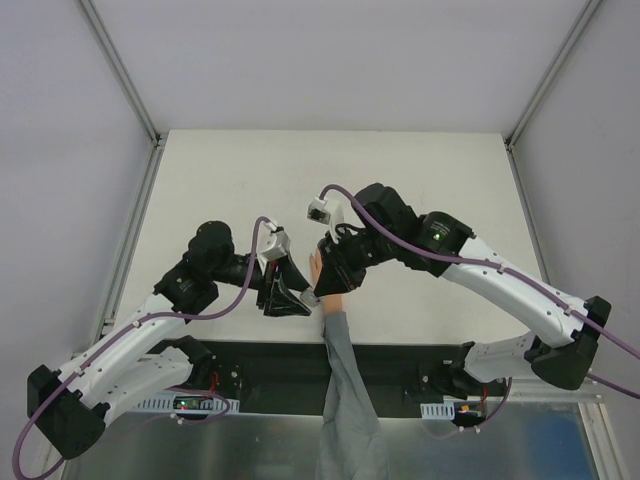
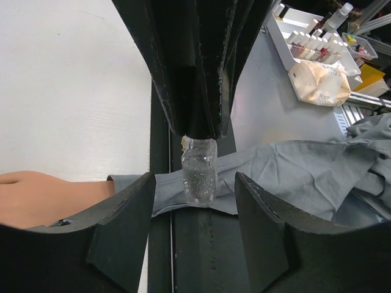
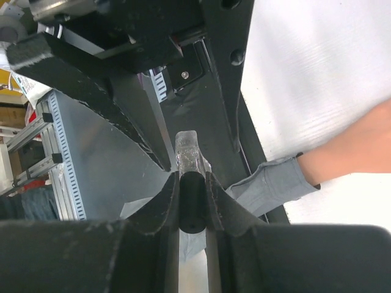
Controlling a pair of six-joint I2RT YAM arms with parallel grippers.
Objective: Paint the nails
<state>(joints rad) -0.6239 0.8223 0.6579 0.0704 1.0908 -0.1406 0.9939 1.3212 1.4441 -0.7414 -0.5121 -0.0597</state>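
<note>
My right gripper (image 3: 191, 180) clamps the black cap (image 3: 192, 213) of 1 clear bottle (image 2: 200, 168) of glitter. My left gripper (image 2: 194, 183) brackets it, jaws apart, not touching. The nails are indiscernible: the mannequin hand (image 2: 49, 195) lies near the bottle, fingertips hidden.

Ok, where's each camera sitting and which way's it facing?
Top external: above, behind the bases, looking down on the table; left arm, right arm show.
Left wrist: faces the glitter bottle between its own open fingers.
Right wrist: looks along its fingers shut on the black cap.
Both wrist views share the bottle and grey sleeve.
</note>
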